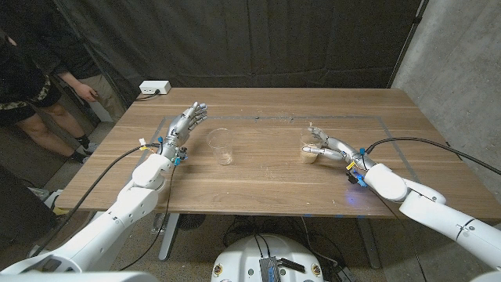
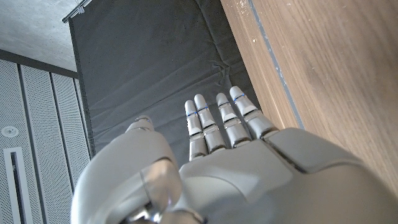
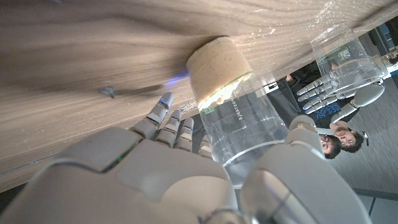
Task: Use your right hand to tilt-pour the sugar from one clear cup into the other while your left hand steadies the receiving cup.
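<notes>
The right hand [image 3: 155, 180] is open around the sugar-filled clear cup [image 3: 239, 118] on the surface [image 1: 266, 168]. Thin, slick plastic, probably crushable: grip mid-wall gently. The left hand [image 1: 184, 125] hovers with fingers spread beside the empty cup [image 1: 221, 146].

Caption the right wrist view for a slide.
Right hand is open around the sugar-filled clear cup standing on the wooden table; empty cup beyond.

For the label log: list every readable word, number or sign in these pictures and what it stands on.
Sugar cup: a small green logo and a line of print on its clear wall, too small and turned to read.
Empty cup: a faint green mark, unreadable.
No other text can be read.
</notes>
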`<state>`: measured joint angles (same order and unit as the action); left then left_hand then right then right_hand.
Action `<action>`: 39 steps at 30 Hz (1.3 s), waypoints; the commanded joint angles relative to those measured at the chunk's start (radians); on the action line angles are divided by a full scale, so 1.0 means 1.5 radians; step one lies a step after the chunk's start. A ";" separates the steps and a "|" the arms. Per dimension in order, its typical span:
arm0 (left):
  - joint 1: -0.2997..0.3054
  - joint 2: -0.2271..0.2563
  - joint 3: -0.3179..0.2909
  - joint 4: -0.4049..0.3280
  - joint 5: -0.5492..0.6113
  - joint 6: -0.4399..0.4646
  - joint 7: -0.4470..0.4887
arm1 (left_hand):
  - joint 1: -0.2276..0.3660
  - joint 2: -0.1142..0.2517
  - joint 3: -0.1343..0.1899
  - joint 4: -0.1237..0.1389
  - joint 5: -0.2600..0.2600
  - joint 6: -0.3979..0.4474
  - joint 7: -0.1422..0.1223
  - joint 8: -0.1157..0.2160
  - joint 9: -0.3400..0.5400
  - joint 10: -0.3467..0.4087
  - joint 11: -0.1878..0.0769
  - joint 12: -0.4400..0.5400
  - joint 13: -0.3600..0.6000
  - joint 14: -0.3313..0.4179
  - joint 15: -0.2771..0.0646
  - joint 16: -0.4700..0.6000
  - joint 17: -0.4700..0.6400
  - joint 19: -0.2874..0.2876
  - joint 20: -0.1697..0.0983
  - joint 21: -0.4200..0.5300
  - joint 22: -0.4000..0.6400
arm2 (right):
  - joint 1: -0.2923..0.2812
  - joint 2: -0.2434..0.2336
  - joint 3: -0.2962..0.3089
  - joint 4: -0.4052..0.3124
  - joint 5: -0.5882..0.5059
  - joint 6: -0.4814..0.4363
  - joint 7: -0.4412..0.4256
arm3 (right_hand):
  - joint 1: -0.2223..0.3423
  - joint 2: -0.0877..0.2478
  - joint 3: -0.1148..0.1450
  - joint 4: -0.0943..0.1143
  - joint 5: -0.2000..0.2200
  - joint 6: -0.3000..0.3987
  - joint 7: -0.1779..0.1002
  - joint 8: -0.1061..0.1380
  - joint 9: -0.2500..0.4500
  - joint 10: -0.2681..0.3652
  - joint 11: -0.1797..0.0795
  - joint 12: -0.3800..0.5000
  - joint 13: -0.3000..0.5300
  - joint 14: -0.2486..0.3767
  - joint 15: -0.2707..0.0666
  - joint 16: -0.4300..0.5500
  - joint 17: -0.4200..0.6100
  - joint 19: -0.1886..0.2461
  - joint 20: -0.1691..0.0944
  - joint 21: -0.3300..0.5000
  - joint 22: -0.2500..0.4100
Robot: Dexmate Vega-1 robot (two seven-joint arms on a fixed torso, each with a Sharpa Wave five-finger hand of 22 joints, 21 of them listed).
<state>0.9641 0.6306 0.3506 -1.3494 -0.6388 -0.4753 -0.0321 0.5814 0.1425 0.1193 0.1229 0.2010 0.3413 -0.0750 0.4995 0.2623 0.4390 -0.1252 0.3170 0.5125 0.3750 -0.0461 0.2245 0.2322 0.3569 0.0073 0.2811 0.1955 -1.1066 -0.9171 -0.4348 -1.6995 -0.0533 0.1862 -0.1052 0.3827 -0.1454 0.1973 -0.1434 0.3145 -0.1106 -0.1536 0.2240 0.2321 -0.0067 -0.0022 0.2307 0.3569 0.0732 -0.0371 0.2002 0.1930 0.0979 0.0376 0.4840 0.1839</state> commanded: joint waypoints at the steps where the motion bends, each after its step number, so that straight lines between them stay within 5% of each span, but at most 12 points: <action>1: -0.003 -0.002 -0.002 0.007 -0.002 0.006 -0.004 | -0.003 -0.001 0.004 -0.001 0.005 0.006 0.002 -0.001 0.002 0.002 0.001 0.000 0.002 0.006 -0.058 0.000 0.002 0.001 -0.004 -0.002 0.002 | 0.010 0.042 -0.015 0.011 0.018 0.011 -0.008 | 0.005 0.007 0.000 0.003 0.003 0.011 -0.001 0.005 0.000 0.012 0.001 0.005 0.002 0.013 -0.025 0.008 0.003 0.006 0.004 -0.002 0.002; 13: -0.011 -0.005 -0.002 0.017 -0.001 0.011 -0.012 | -0.003 -0.001 0.006 -0.002 0.004 0.010 0.004 0.000 0.002 0.005 0.000 -0.001 0.002 0.008 -0.057 0.001 0.001 0.000 -0.004 -0.002 0.002 | 0.004 0.081 -0.017 0.041 0.036 0.018 -0.047 | 0.032 0.035 0.015 0.001 0.003 0.038 -0.002 0.016 -0.001 0.067 -0.028 0.034 0.007 0.064 -0.056 0.025 0.009 0.028 0.001 -0.005 0.003; 39: -0.029 -0.009 0.000 0.027 0.006 0.026 -0.021 | -0.003 -0.001 0.009 -0.004 0.004 0.010 0.002 -0.001 0.002 0.008 -0.001 -0.002 0.003 0.009 -0.059 0.000 0.001 0.000 -0.003 -0.003 0.002 | 0.005 0.110 -0.013 0.089 0.056 0.060 -0.078 | 0.063 0.057 0.030 -0.001 -0.004 0.068 -0.019 0.032 0.005 0.091 -0.047 0.059 0.023 0.095 -0.082 0.035 0.023 0.042 -0.008 -0.012 0.004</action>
<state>0.9300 0.6203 0.3480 -1.3115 -0.6353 -0.4463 -0.0627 0.5814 0.1425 0.1264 0.1156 0.2010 0.3467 -0.0696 0.4995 0.2623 0.4390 -0.1252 0.3171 0.5122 0.3804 -0.0408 0.2245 0.2324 0.3569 0.0073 0.2772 0.1955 -1.1027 -0.7707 -0.4589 -1.5988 0.0142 0.2339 -0.2066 0.4643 -0.0639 0.2336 -0.1462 0.3096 -0.0159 -0.1767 0.2665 0.2351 0.1226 -0.0705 0.3121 0.3867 0.2026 -0.0390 0.2484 0.2222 0.1496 0.0247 0.4727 0.1850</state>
